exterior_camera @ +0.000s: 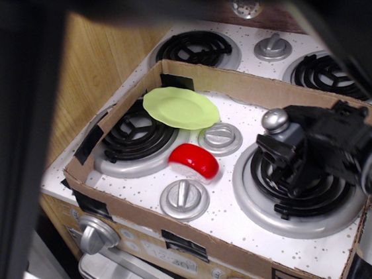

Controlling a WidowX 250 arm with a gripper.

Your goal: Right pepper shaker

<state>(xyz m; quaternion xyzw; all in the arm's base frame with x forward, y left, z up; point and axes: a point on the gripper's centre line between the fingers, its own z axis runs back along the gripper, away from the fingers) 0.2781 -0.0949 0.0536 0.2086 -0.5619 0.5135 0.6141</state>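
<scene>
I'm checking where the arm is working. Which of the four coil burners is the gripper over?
The front right burner inside the cardboard box. The gripper and the pepper shaker sit over its coils; the other three burners are not under the gripper.

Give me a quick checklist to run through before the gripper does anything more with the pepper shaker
1. Gripper closed on pepper shaker: ok, black fingers clamp its gray body.
2. Silver cap on top: ok.
3. Shaker fully upright: cannot tell, the gripper covers most of it.
4. Shaker base resting on right front burner: cannot tell, hidden.
5. Red object and green plate apart from the shaker: ok.
</scene>
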